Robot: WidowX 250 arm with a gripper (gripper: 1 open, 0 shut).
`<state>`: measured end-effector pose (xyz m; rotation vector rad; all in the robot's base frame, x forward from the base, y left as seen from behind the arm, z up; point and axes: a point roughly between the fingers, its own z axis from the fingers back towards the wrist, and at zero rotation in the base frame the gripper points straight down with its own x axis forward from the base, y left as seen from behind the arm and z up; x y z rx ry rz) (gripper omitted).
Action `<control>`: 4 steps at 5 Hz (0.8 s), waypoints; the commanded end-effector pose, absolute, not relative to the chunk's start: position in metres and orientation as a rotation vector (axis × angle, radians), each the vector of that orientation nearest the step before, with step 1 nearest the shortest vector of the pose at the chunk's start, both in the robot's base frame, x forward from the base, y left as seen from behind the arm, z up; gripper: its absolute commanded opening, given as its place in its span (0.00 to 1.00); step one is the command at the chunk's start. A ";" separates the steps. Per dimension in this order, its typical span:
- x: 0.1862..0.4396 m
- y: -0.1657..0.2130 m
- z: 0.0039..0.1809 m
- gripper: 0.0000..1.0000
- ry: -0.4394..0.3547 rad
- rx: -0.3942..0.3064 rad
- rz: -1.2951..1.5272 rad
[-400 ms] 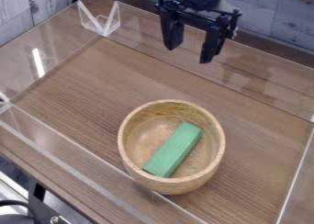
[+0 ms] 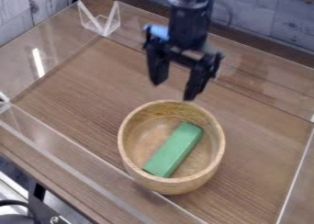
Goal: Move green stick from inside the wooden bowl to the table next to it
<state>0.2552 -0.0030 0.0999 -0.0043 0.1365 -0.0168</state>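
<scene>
**Ops:** What's the claw doing on your screen?

**Me:** I have the claw (image 2: pixel 175 79) hanging fingers-down with its jaws spread wide and nothing between them. It sits above the back rim of the bowl (image 2: pixel 132 124), clear of the wood, not touching anything.

**Ops:** And the stick?

**Me:** The stick (image 2: pixel 173 149) lies flat on the bowl's floor, running at a slant from the near-left up toward the far-right. The bowl itself stands on the table (image 2: pixel 86 81), toward the near right corner.

**Ops:** How do you expect it to handle?

**Me:** I judge it light and rigid, a plain matte block, so it shouldn't squash or slide out of a firm pinch. I'd take it across its narrow width near the middle, with the jaws turned to straddle the long sides. Grabbing near an end could let it tip.

**Ops:** Anything in the way?

**Me:** Mainly the bowl's thick rim and curved wall. The fingers have to drop inside without clipping the wood, and the stick's ends lie close to the wall, which is another reason to go for the middle. Clear acrylic walls (image 2: pixel 50 58) border the table, and there's a small clear stand (image 2: pixel 98 19) at the far left corner, well apart from all this. Bare tabletop to the bowl's left looks a fair spot to set it down.
</scene>
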 end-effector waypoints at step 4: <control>0.213 -0.015 0.073 1.00 0.049 0.009 -0.010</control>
